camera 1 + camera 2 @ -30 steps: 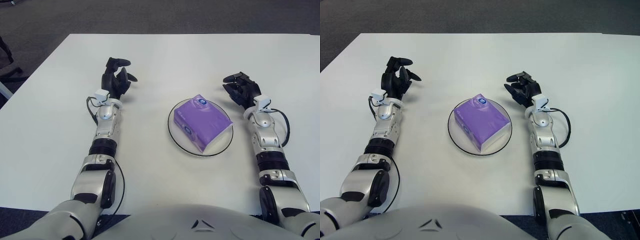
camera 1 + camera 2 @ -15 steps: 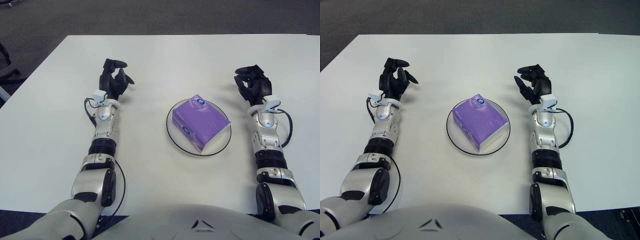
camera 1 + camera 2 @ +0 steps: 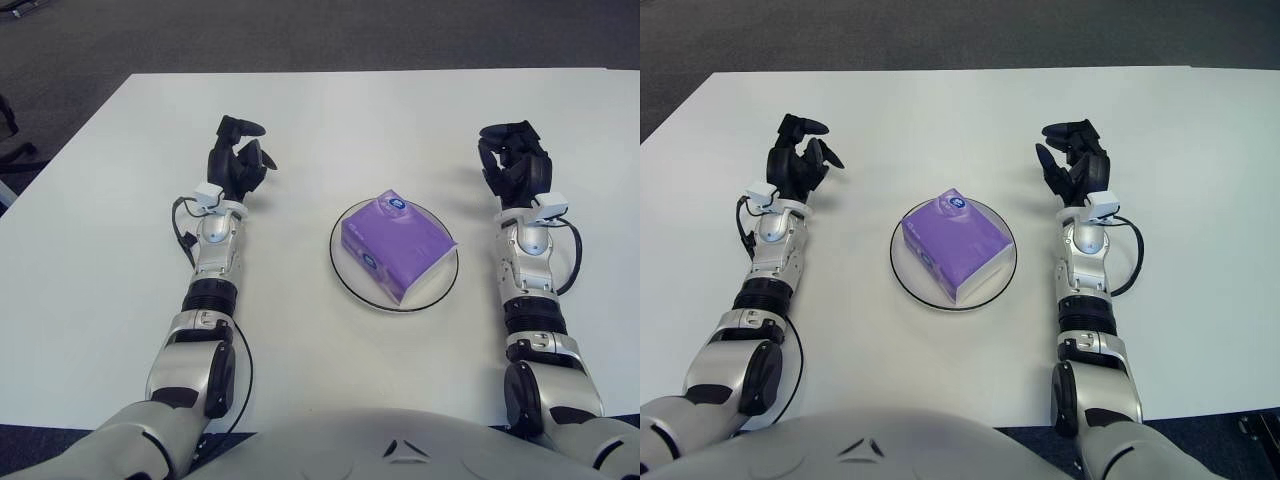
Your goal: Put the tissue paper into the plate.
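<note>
Right hand (image 3: 514, 165): empty, fingers loosely apart, right of plate (image 3: 345, 282). Left hand (image 3: 236, 163): same, left. Tissue pack (image 3: 396, 244) lying in plate.

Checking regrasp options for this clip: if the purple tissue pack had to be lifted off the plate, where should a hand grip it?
Probably from above, across the tissue pack's two long sides. It lies flat and turned diagonally on the plate, its top exposed.

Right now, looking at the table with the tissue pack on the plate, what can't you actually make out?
- Plate centre: covered by the tissue pack in both eye views.
- Pack's round logo: too small to read.
- Left robot hand and right robot hand: palms hidden behind their own dark fingers.
- Table near edge: hidden by the robot's torso.
</note>
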Available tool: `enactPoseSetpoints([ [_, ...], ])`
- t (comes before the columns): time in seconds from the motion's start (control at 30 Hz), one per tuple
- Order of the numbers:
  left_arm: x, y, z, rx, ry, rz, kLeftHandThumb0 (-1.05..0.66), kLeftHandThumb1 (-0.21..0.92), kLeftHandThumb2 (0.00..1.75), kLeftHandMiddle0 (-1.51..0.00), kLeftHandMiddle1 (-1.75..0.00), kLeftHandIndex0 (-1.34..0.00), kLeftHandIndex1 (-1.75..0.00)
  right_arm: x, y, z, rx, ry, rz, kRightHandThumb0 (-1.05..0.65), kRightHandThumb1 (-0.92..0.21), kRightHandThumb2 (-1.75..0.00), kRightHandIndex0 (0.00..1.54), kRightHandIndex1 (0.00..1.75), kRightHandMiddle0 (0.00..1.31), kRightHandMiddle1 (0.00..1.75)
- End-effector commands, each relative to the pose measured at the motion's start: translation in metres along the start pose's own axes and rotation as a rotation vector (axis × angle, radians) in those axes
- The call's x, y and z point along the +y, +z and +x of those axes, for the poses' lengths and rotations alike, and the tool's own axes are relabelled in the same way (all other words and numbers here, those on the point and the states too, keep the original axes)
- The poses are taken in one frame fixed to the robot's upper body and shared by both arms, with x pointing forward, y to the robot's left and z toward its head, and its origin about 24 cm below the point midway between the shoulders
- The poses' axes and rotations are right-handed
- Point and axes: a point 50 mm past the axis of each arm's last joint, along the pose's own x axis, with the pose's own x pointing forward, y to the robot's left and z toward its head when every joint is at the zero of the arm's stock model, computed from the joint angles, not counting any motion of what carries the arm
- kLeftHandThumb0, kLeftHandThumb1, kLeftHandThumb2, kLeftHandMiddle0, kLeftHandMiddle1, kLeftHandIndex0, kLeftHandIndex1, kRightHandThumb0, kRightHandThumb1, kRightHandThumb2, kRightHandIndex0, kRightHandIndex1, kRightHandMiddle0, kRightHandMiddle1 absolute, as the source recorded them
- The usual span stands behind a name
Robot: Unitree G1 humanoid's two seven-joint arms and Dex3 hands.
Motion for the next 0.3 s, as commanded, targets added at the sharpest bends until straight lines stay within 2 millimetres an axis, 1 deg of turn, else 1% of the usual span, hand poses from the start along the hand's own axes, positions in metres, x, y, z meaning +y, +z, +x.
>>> enactPoseSetpoints([
  [0.0,-0.0076,-0.0479,-0.0565,0.225,0.021,-0.049,-0.35,0.84,0.61,-0.85,-1.75,-0.25,-1.75,0.0067,-0.0429,-0.0494,0.17,-0.07,0.054,-0.01,-0.74,-0.58,0.56,1.46,0.34,1.48],
  [0.03,-0.0079,-0.048,-0.0565,0.228,0.02,-0.05,-0.36,0.84,0.61,-0.86,-1.75,-0.25,-1.75,0.0066,-0.0432,-0.0496,0.166,-0.071,0.053,-0.01,-0.69,-0.7,0.54,1.51,0.31,1.54],
  [0.07,-0.0083,-0.0478,-0.0561,0.228,0.019,-0.05,-0.36,0.84,0.61,-0.86,-1.75,-0.25,-1.75,0.0064,-0.0433,-0.0497,0.162,-0.071,0.052,-0.01,-0.66,-0.77,0.53,1.55,0.29,1.58],
  [0.17,-0.0095,-0.0472,-0.055,0.229,0.018,-0.052,-0.36,0.84,0.62,-0.86,-1.75,-0.25,-1.75,0.006,-0.0439,-0.0498,0.154,-0.071,0.05,-0.01,-0.59,-0.92,0.51,1.61,0.26,1.67],
  [0.27,-0.0103,-0.0464,-0.0537,0.23,0.016,-0.053,-0.36,0.84,0.62,-0.87,-1.75,-0.25,-1.75,0.0056,-0.0446,-0.0497,0.15,-0.07,0.049,-0.01,-0.57,-0.97,0.51,1.64,0.25,1.7],
])
